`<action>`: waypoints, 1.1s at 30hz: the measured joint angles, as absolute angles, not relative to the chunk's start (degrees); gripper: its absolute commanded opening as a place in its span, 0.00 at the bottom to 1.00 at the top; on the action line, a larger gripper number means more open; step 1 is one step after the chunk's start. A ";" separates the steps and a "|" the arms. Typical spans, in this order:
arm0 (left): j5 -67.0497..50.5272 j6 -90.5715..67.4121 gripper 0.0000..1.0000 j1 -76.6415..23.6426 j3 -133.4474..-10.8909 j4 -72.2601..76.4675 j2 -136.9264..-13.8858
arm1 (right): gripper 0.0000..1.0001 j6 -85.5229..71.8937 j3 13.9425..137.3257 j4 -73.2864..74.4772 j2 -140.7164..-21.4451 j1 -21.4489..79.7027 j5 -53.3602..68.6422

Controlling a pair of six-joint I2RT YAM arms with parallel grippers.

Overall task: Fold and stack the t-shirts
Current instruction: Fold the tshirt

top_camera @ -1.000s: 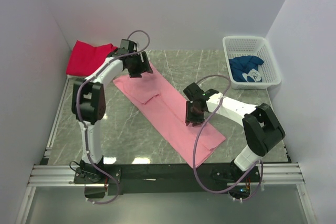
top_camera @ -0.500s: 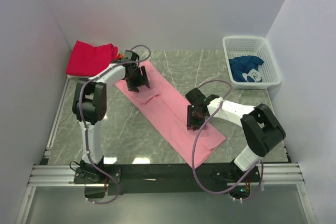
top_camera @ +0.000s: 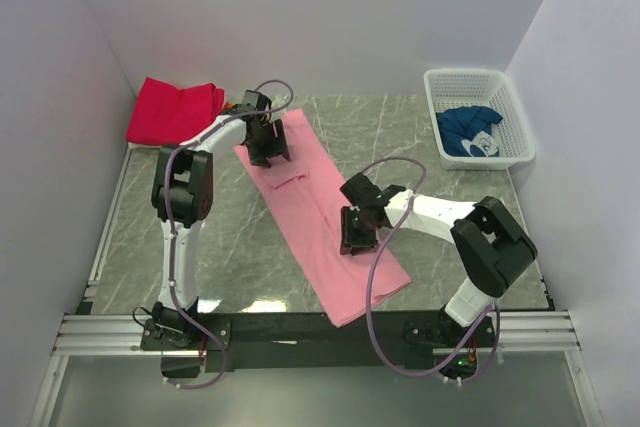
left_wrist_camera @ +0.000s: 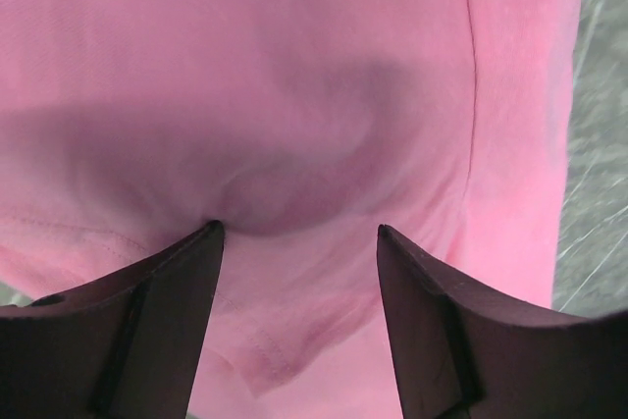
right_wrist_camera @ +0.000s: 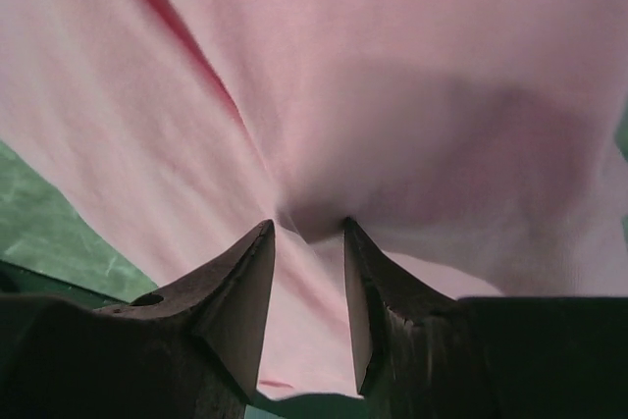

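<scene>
While both parted claws press it, the pink t-shirt [top_camera: 318, 215] (folded narrow) runs far-left to near-right.

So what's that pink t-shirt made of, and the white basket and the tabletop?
The pink t-shirt looks like soft matte knit cloth: it puckers and shows stitched seams in the wrist views. The white basket seems to be rigid plastic, with walls moulded as an open mesh. The tabletop looks like grey-green veined marble or a printed imitation, polished enough to show glare near the front edge.
</scene>
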State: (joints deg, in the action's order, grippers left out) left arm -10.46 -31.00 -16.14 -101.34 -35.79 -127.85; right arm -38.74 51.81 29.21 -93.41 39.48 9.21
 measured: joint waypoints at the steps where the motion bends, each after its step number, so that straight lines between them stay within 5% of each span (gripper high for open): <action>1: -10.52 -30.83 0.70 -16.25 -102.54 -35.68 -128.64 | 0.42 -38.98 52.10 29.10 -93.73 40.03 9.78; 18: -18.02 -29.26 0.70 -17.41 -121.89 -29.32 -142.26 | 0.42 -39.40 62.28 31.03 -102.50 43.27 12.53; 33: -19.68 -30.72 0.75 -17.72 -123.48 -20.82 -144.68 | 0.44 -37.63 66.46 33.85 -104.47 43.27 12.10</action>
